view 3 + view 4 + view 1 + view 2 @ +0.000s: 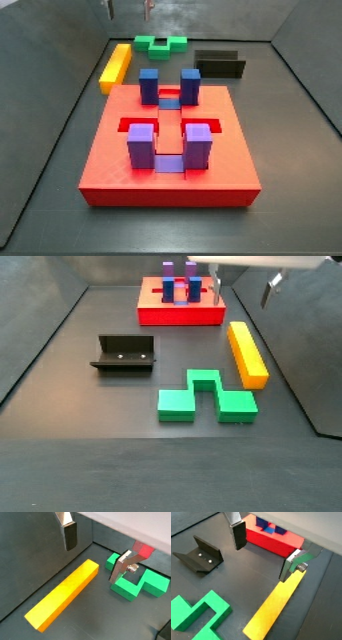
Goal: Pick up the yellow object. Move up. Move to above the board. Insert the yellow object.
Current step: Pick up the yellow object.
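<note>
None of four steps done, judging by present layout. Yellow object [246,352] flat on tabletop [80,406], not lifted, nothing touching it; in a side view just right of board [181,314], long axis running near to far. Same bar in a wrist view [63,594] and in another [274,609], lying free below fingers.

End effector [264,552] hanging above bar's far end, spread wide, nothing between plates. One finger [69,535] over bare tabletop beside bar, other finger [122,566] near bar's far end. Jaws straddling bar's line but clear above it, no contact visible. In a side view only fingertip area visible at top edge, left of centre; elsewhere mostly out of frame.

Board [167,150] red, purple-blue posts [143,147] upright, recessed slots empty as far as visible. Fixture [122,353] left of bar, well apart. Green notched block [203,397] near side, just beside bar's near end. Dark grey block [219,65] at far side.

Remaining, by judgement: descend and close on bar, lift, carry over board, insert.
</note>
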Controlling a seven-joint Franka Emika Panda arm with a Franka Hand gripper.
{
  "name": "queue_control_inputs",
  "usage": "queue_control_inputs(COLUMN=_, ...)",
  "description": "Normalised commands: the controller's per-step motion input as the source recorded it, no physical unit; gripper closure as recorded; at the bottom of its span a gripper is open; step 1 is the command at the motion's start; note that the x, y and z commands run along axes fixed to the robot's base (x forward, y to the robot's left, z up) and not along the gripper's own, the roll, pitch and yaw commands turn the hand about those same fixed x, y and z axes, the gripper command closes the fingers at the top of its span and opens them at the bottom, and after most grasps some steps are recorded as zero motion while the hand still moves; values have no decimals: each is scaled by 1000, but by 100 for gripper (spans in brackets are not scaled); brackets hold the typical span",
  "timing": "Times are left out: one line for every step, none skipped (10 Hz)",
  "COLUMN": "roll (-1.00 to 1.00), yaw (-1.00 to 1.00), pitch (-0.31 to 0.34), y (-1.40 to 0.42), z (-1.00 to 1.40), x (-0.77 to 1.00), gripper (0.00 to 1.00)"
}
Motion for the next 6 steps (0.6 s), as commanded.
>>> queue_control_inputs(roll=57, yaw=0, pitch=-74, y=-86, z=-489, x=0, gripper=0)
queue_control_inputs(roll=143, yaw=0, pitch=-49, y=-180, z=-497, x=-60, gripper=0)
queue_control_inputs(roll=233, yaw=66, pitch=0, y=-111, z=-520, x=-14, gripper=0)
queue_control_inputs(roll=221, yaw=106, pitch=-23, y=-86, z=-597, x=-151, gripper=0)
queue_control_inputs(roll=157, yaw=151, pitch=-71, y=-120, z=-577, x=-346, gripper=0)
queue_control_inputs(roll=151, yaw=274, pitch=-90, y=-134, z=-571, x=-343, gripper=0)
